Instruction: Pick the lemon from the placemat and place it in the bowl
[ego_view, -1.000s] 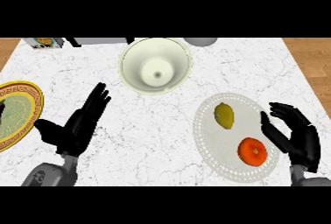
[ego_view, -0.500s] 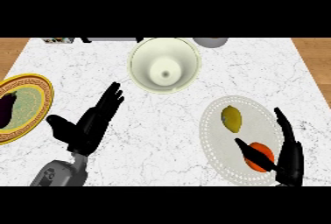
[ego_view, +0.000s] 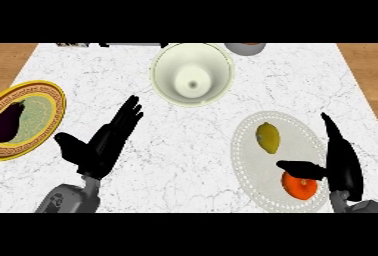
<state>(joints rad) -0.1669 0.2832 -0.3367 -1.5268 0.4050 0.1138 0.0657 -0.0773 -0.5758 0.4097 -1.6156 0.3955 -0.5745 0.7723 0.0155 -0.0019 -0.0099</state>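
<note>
A yellow lemon (ego_view: 269, 138) lies on a round white placemat (ego_view: 251, 165) at the right of the counter, with an orange fruit (ego_view: 301, 186) just below it. A pale cream bowl (ego_view: 193, 73) stands at the top centre, upright and with nothing in it. My right hand (ego_view: 341, 159) is open at the placemat's right edge, fingers straight and pointing up, its thumb reaching left above the orange fruit. It is to the right of the lemon and apart from it. My left hand (ego_view: 102, 144) is open at the lower left, fingers up, holding nothing.
A yellow-rimmed plate (ego_view: 46, 100) with a dark purple vegetable (ego_view: 10, 121) sits at the left edge. A grey vessel (ego_view: 245, 47) and small items line the counter's far edge. Wooden floor shows beyond both top corners.
The view has shifted, so bowl, placemat and plate sit further right. My right hand has turned edge-on with straight fingers and moved nearer the lemon. The left hand has barely moved.
</note>
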